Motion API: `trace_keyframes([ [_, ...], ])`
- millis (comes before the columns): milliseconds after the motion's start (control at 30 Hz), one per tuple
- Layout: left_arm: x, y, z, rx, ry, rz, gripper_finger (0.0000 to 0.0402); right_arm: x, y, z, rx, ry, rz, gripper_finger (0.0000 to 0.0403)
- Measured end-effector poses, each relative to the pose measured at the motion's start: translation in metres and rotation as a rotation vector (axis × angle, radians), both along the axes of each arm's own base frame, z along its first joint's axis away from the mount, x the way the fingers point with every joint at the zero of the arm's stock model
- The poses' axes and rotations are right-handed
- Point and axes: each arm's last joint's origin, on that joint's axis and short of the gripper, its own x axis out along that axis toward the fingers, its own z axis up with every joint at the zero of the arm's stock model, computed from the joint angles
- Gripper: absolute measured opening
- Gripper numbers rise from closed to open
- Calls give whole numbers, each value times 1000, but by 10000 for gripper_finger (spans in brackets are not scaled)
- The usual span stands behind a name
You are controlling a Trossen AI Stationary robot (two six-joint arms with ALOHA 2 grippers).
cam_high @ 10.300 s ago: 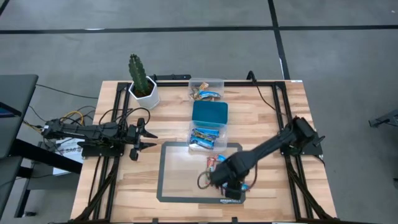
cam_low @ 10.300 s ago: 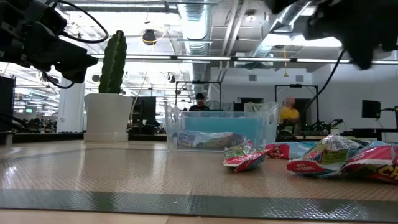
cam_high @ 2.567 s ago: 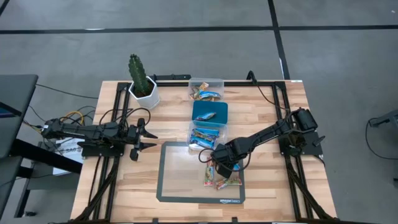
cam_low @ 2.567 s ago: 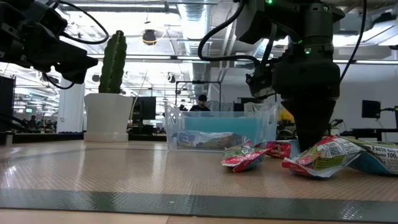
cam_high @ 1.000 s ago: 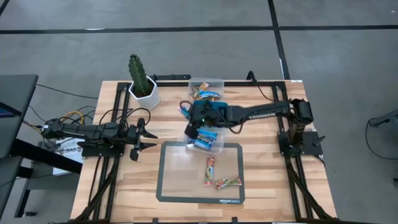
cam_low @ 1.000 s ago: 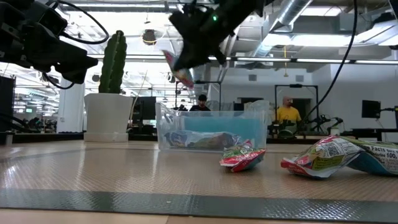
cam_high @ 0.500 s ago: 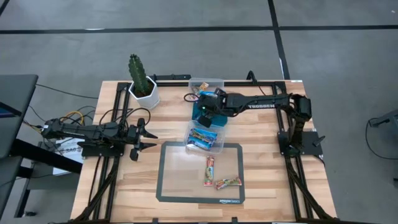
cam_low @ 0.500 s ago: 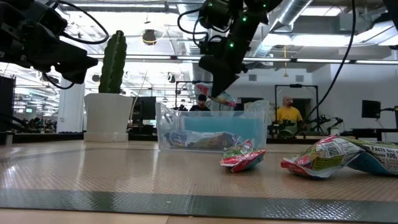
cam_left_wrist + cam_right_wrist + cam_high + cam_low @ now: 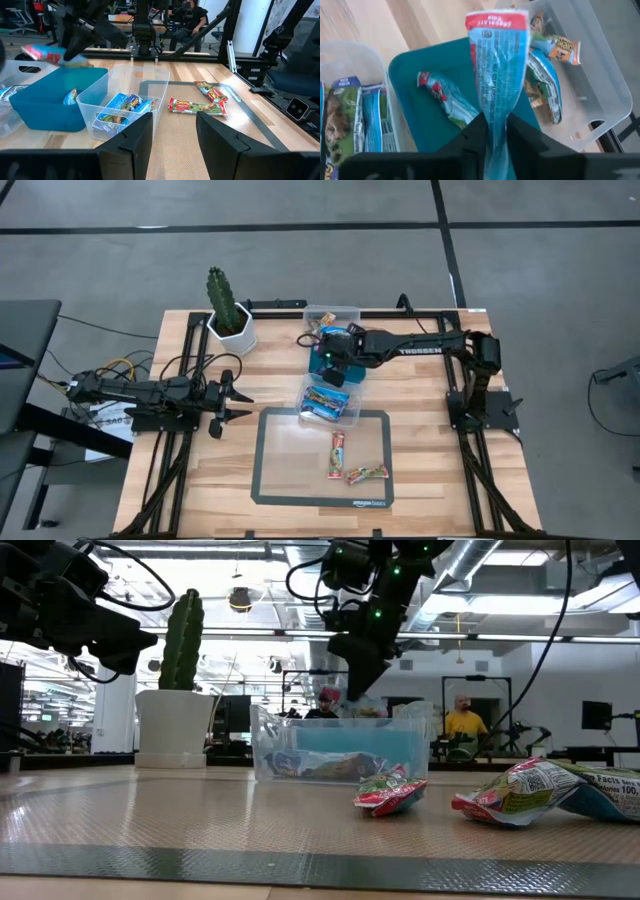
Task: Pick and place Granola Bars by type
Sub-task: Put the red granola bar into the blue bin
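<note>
Sorting a blue bar into my teal tub

Across the pale wooden slatted surface [image 9: 420,470] the tubs stand in a row so each type gets its own: a far clear plastic tub [image 9: 600,90], the square teal plastic tub [image 9: 338,365] in the middle, and a near clear plastic tub [image 9: 131,102] with blue bars. My right gripper [image 9: 330,356] hangs over the teal one, pinching a shiny blue-and-red wrapped granola bar [image 9: 496,65] by its lower end so it dangles above a matching bar [image 9: 446,97] lying inside. Two red-and-green wrapped bars [image 9: 352,463] wait on the dark-framed mat [image 9: 290,492]. My left gripper [image 9: 226,403] idles at the surface's left side, fingers partly open, holding nothing.
</note>
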Motion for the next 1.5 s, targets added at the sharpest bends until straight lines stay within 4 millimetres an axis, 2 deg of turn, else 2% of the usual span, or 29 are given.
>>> trace_keyframes([
  [300,0,0,0,0,0,0,144,-4,0,-2,9,45,-3,154],
  [467,0,0,0,0,0,0,144,-9,19,-4,28,114,18,188],
  [667,0,0,0,0,0,0,144,-38,65,17,83,235,33,203],
  [800,0,0,0,0,0,0,144,-62,104,31,197,282,4,202],
  [933,0,0,0,0,0,0,144,-76,146,32,344,349,46,198],
  [1067,0,0,0,0,0,0,144,-86,186,31,441,386,187,196],
  [1267,0,0,0,0,0,0,144,-85,233,5,492,444,318,200],
  [1400,0,0,0,0,0,0,144,-76,254,-15,495,417,379,201],
  [1500,0,0,0,0,0,0,144,-70,263,-24,498,394,403,201],
])
